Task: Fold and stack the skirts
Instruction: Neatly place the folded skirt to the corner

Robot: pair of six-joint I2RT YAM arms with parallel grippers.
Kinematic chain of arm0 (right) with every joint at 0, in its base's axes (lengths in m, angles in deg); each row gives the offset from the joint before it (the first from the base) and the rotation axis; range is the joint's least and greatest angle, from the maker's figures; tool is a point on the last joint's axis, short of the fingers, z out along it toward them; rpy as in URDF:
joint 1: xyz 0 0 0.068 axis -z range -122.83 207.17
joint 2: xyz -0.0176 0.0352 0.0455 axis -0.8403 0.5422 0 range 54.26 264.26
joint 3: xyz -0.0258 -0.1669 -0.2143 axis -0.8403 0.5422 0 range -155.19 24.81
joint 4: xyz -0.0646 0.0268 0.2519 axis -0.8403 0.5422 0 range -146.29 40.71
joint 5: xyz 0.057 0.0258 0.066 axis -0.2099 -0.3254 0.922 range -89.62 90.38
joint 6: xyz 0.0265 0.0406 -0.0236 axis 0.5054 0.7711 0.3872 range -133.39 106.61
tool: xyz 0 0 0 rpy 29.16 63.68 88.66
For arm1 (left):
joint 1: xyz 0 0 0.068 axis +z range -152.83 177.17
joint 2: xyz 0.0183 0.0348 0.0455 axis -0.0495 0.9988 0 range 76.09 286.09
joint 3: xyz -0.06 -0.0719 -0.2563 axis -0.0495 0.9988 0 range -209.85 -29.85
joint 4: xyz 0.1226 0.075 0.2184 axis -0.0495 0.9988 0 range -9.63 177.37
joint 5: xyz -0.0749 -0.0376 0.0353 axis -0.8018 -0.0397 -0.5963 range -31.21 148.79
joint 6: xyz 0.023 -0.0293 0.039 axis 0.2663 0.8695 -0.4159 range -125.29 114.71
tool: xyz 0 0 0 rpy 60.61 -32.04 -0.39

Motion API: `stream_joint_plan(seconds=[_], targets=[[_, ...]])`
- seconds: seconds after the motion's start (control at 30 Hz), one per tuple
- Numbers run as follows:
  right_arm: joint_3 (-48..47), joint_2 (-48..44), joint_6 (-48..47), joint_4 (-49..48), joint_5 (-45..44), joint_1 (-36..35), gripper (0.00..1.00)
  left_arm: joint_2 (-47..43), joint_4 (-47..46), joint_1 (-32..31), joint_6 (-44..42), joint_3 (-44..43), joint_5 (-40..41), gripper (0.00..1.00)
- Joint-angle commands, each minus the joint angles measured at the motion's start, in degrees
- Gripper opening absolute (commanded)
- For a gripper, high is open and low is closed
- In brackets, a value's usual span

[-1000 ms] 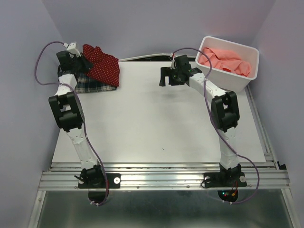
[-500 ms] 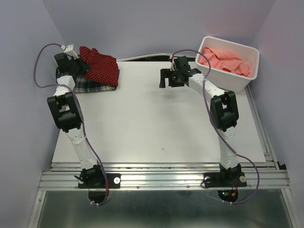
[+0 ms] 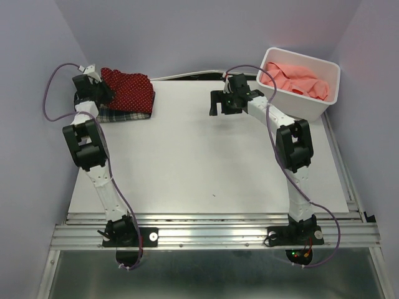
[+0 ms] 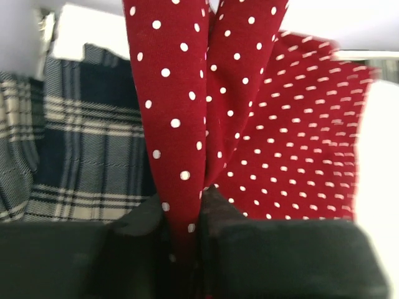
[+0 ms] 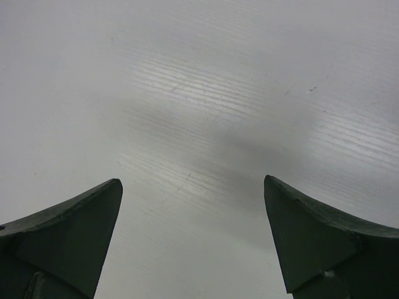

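The dark red dotted skirt (image 3: 129, 91) lies on top of the plaid skirt (image 3: 121, 113) at the far left corner of the table. My left gripper (image 3: 100, 91) is shut on a fold of the red skirt (image 4: 187, 124); the plaid skirt (image 4: 81, 149) shows beneath it in the left wrist view. The salmon-pink skirt (image 3: 294, 79) lies bunched in the white bin (image 3: 312, 104) at the far right. My right gripper (image 3: 219, 103) is open and empty, hovering over the bare table (image 5: 206, 112) left of the bin.
The white table board (image 3: 206, 162) runs from the skirts to the metal rail (image 3: 212, 233) at the near edge. Purple walls close in on the left, back and right. A dark cable lies along the back edge.
My left gripper has pulled the red skirt's edge left and down, flattening it over the plaid skirt. The right gripper has barely moved.
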Motion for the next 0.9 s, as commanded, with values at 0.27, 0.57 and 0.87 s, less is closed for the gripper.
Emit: stream_joint_plan(seconds=[0.27,0.57,0.87], targets=[[-2.7,-2.8,-2.7,1.2,-2.8,0.2,1.0,-3.3,4.1,1.9,-5.0,-4.4,15.2,0.62],[-0.7,-7.5,-3.6,1.2,-4.8,1.2,1.0,-15.4,5.6,1.8,-11.2,3.3,22.9,0.92],[5.4,-14.3,-3.2,2.2,-0.2,7.1,1.0,-26.5,17.5,-0.6,-19.4,3.9,21.0,0.99]])
